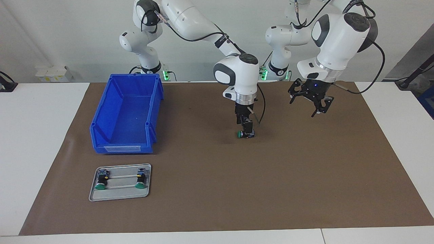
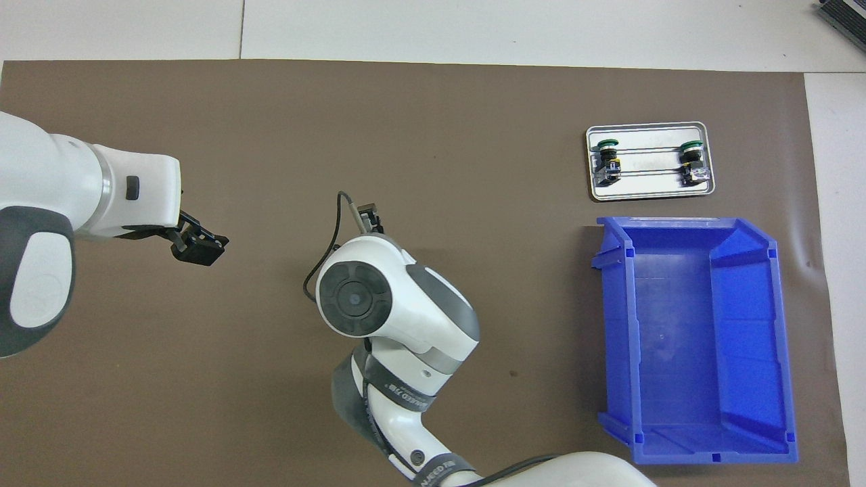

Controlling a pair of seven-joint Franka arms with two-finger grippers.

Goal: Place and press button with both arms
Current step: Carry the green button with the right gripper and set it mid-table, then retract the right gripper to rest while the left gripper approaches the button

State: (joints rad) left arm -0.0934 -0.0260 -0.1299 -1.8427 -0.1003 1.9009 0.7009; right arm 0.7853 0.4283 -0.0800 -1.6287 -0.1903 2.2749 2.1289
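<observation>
Button [image 1: 245, 134]: lay on its side on the brown mat, mid-table.
Right tool [image 1: 246, 129]: pointed straight down at the button; grasping or released, could not tell.
Left tool [image 1: 310, 98]: released, empty, hung above the mat toward the left arm's end.

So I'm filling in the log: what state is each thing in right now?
Button: lying on the mat, on its side under the right claw.
Right claw: above the button; gripping it or released, can't tell.
Left claw: raised over the mat, open, holding nothing.
Blue bin: empty.
Tray: holds two buttons.
</observation>
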